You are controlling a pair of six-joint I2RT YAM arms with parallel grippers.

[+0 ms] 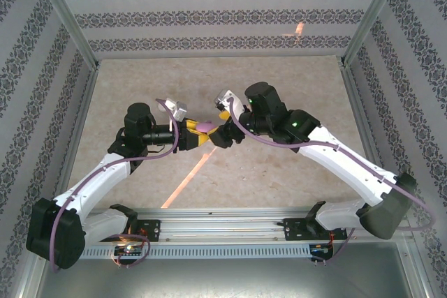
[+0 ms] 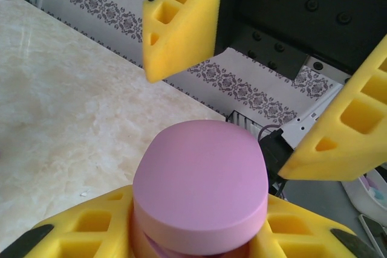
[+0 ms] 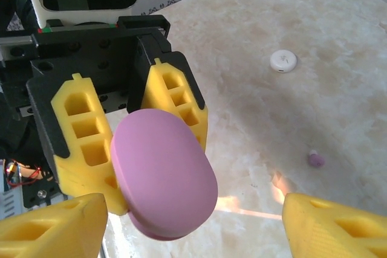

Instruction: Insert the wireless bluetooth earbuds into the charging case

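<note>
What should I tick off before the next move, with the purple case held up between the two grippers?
1. Left gripper clamped on the charging case: ok.
2. Right gripper open, one finger on either side of the case: ok.
3. Case lid raised for loading: not ok, it looks shut.
4. One earbud located, lying loose on the table: ok.
5. Other earbud located: cannot tell.
6. White disc apart from that earbud: ok.
</note>
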